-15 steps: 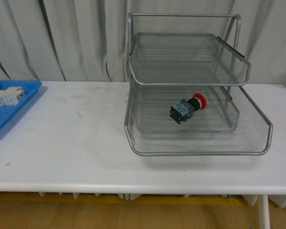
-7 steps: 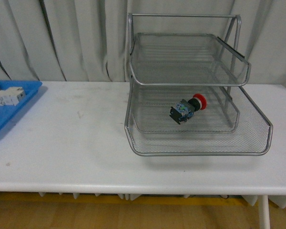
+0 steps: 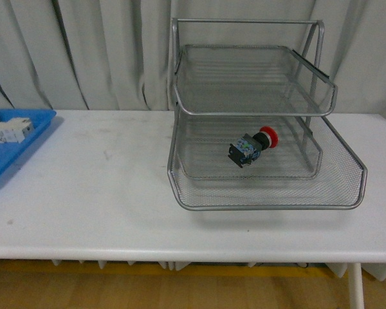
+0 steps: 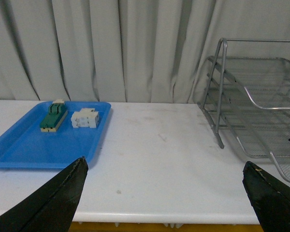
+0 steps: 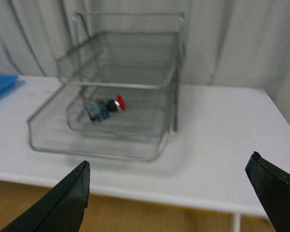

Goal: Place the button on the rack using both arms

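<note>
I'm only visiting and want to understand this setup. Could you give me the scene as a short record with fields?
rack: silver, two wire tiers, standing on the white table
button: on its side in the rack's lower tier, red cap to the right
blue tray: table's left end, holding a green-and-cream block and a white block
left jaws: wide open, empty
right jaws: wide open, empty

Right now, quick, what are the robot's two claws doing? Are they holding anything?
Left claw: open, holding nothing.
Right claw: open, holding nothing; the button lies in the rack.
</note>
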{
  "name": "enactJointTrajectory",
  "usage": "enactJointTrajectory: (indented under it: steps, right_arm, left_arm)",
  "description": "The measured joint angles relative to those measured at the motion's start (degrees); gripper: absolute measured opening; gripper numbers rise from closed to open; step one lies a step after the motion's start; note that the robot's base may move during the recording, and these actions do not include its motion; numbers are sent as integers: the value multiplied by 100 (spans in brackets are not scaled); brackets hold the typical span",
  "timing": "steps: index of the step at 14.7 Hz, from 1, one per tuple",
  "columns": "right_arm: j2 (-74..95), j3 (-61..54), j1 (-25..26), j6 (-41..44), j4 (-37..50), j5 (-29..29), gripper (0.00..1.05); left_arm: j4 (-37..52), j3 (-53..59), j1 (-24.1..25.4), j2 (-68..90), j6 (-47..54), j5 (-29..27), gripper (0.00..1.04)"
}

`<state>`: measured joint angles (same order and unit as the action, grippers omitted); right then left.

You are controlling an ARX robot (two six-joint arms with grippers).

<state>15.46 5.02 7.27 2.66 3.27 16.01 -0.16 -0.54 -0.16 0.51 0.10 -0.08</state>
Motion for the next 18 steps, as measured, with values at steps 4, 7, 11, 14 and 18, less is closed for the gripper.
enactJointTrajectory:
  steps: [4,7,11,14,18]
  right_arm:
    - [3641,1587,-831,-369,2282,-243,98]
    - [6129,3158,-1432,-831,1316,-466,98]
    - [7298,4122,-2232,-1185,492,-841,69]
    - [7864,4426,-2369,-1593,308,-953,34]
    - [8227,4312,-2826,-1786,98,-752,2]
  left_arm:
    - [-2,0,0,0,0,7,98]
    - [-2,0,0,0,0,7,98]
    - [-2,0,0,0,0,7,98]
    - [-2,0,0,0,0,7,98]
    - [-2,0,0,0,0,7,98]
